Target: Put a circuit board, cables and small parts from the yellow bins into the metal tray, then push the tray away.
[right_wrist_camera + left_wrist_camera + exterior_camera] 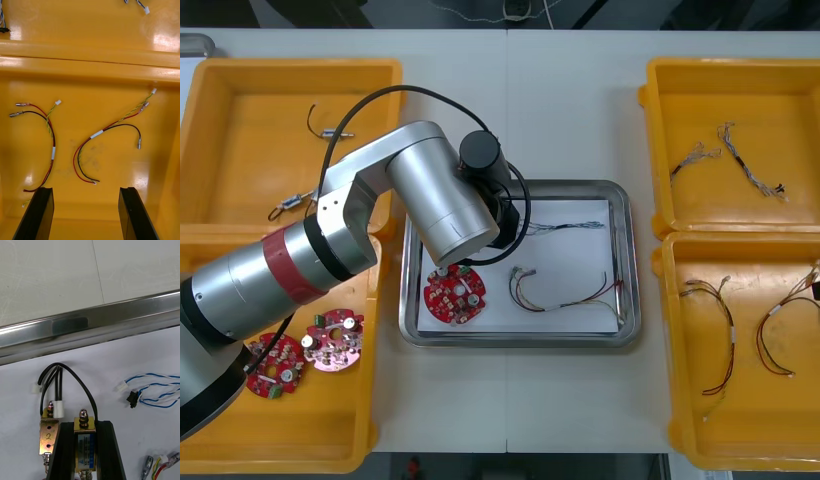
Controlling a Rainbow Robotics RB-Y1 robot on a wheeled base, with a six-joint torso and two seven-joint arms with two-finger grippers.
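Note:
My left arm (420, 200) reaches over the metal tray (520, 341) and covers its own gripper in the front view. In the left wrist view my left gripper (85, 425) is shut on a small metal part (85, 446) above the tray's white lining, near the shiny rim (90, 330). A black cable (80, 384) loops from that part to a white plug near a second metal piece (48, 433) beside one finger. A red circuit board (455, 295), a red and yellow cable (565, 292) and a blue and white cable (575, 227) lie in the tray. My right gripper (84, 191) hangs open over red and yellow cables (93, 150).
Left bins hold small metal parts (330, 125) with black leads and two more circuit boards (335, 340). The far right bin (660, 120) holds blue and white cables (750, 165); the near right bin (675, 330) holds red and yellow cables (720, 330).

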